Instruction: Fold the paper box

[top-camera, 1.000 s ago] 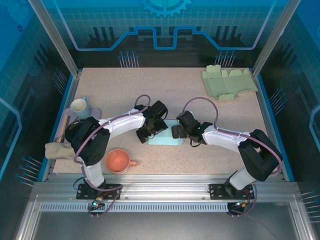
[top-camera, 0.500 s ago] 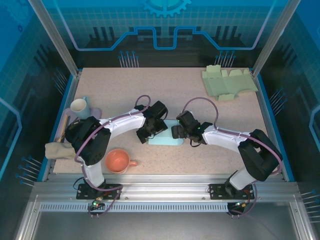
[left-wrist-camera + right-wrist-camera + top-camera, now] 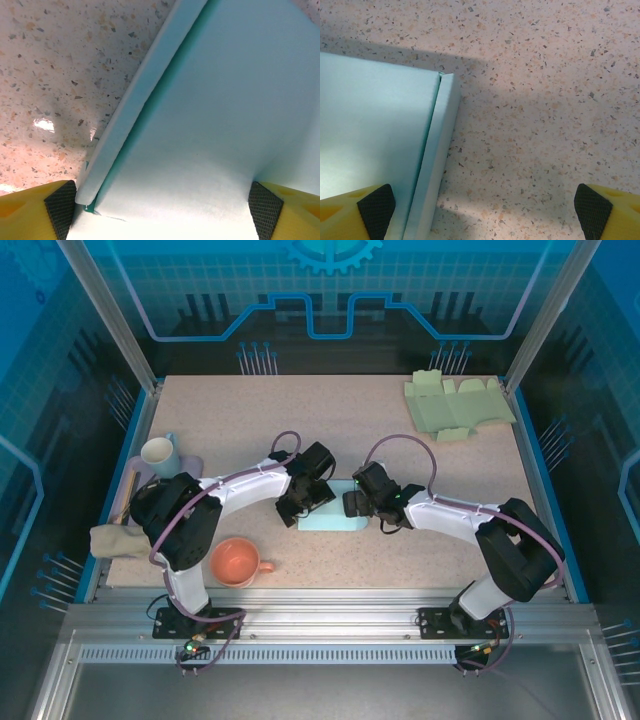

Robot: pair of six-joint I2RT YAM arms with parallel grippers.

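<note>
Looking down from above, the paper box (image 3: 332, 522) lies mostly under the two wrists. Just its middle and near strip show, so its shape is unclear. The fingertips of the left hand (image 3: 296, 510) and right hand (image 3: 352, 504) are buried beneath their own bodies there.

In the left wrist view the box runs off the top, right and bottom edges, and the pads (image 3: 61, 206) are clipped at the bottom corners. Whether they press the box or merely flank it, I cannot tell.

The right wrist view cuts the box at the left and bottom.

A beige lump (image 3: 110, 540) at the left edge of the table (image 3: 250, 430) is half behind the left arm (image 3: 180, 515).
</note>
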